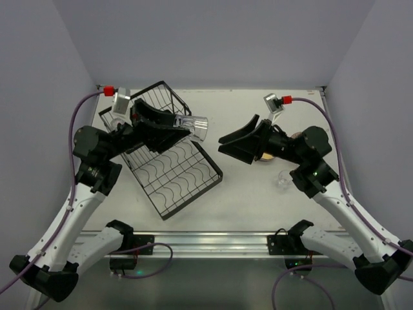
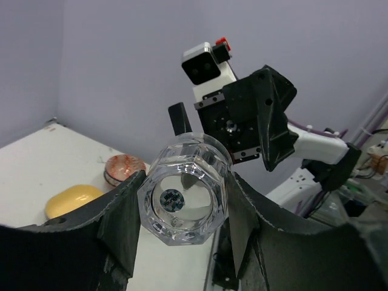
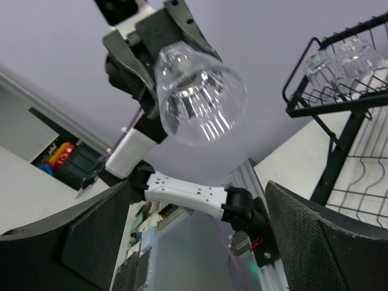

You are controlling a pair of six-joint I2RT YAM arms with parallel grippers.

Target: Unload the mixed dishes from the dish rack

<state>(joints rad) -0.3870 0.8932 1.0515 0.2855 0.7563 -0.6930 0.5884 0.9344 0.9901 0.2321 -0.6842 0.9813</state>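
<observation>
Nearest us, the flat tray section of the large black wire dish rack lies at an angle on the white table, its wavy dividers facing up. To the right, a small clear glass cup stands on the table just beside the right arm.

Further back, the left gripper pinches a second clear glass cup between its fingers. It holds the cup on its side in the air, over the rack's right edge. We cannot say for sure which end of this cup faces outward. The right gripper points at it from the right with fingers spread wide, and a gap separates it from the glass.

Beneath the right arm, a yellow rounded-square plate and a red-brown patterned bowl sit near each other on the table.

Farthest back, the rack's deeper basket section holds two more clear glass cups, side by side.
</observation>
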